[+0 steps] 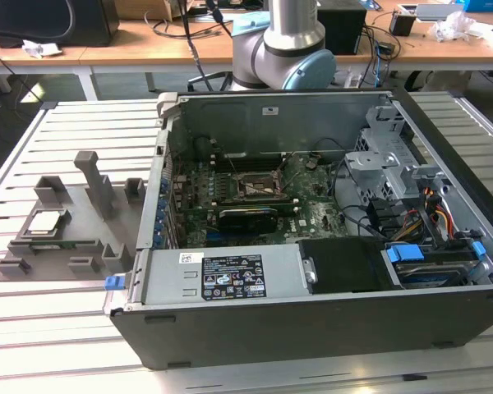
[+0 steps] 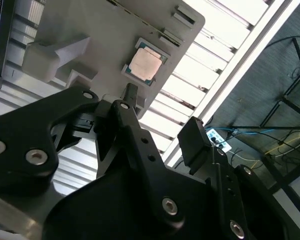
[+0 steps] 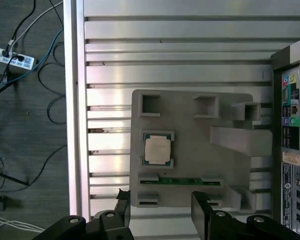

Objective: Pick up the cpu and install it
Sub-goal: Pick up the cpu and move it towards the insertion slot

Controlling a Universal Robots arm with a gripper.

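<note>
Grey holder tray cradles the cpu; pincer hangs above, open and empty.

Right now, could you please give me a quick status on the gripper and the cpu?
Gripper open, empty, off the cpu. Cpu seated flat in grey holder tray, beside the computer case. Nothing lying on it.

The exterior view is looking down over the computer case and the grey holder tray at the exterior view's left. Both wrist views are sharing that tray, the first wrist view facing straight down on it, the second wrist view peering obliquely past the gripper
</note>
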